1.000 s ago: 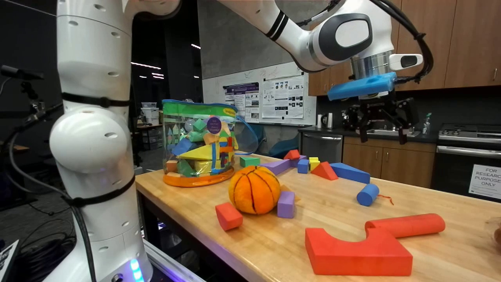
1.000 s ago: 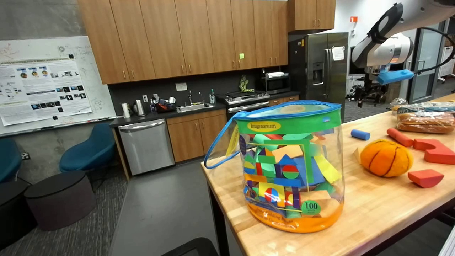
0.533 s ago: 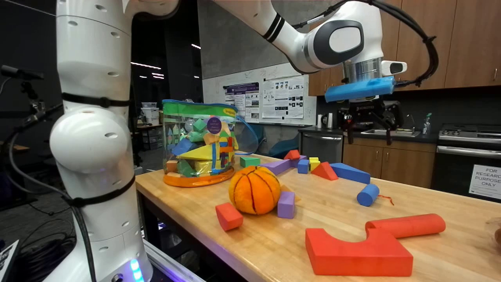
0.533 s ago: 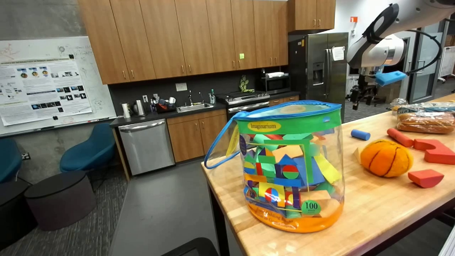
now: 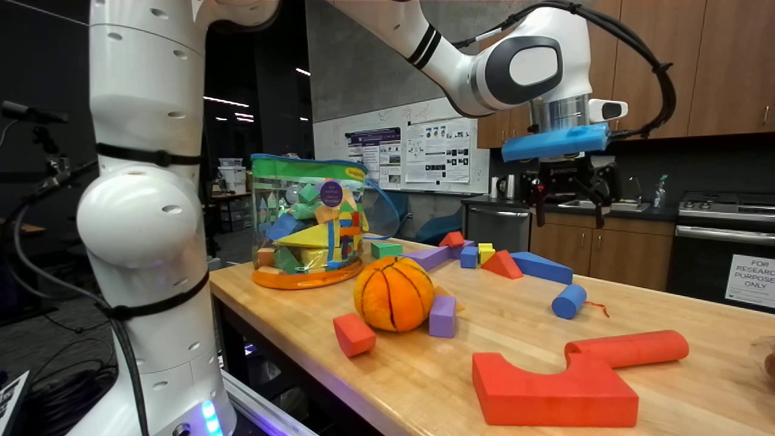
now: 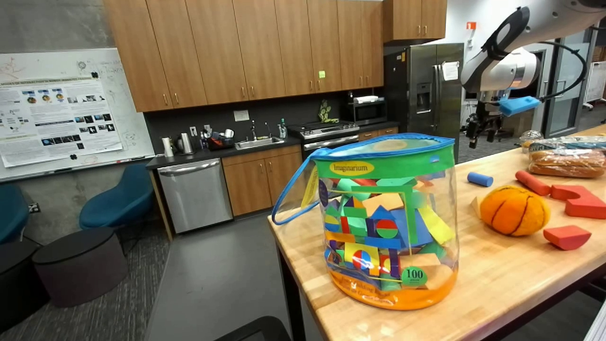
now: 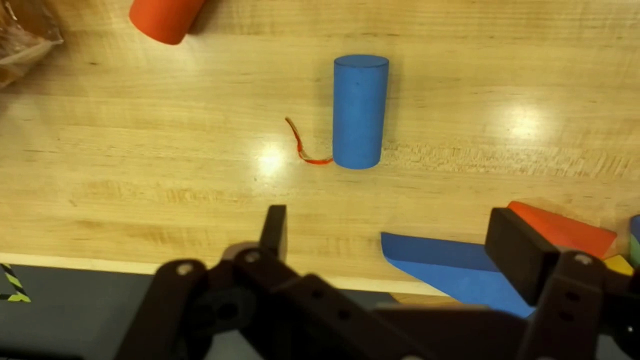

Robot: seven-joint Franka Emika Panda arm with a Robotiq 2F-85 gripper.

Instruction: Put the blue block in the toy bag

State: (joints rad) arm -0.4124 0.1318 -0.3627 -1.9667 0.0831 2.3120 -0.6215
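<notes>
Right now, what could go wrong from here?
The blue cylinder lies on its side, so a lopsided close by the open black gripper could roll it. The thin red string by its end might get pinched too. A low carry could knock the tall clear plastic bag with green edging.

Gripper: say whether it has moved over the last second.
Yes: in an exterior view, the gripper has shifted left in the picture, away from the stove.

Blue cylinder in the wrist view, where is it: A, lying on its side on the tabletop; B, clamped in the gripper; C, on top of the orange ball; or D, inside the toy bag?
A: the wrist view shows the blue cylinder resting along its length on the tabletop, with the open gripper apart from it.
</notes>
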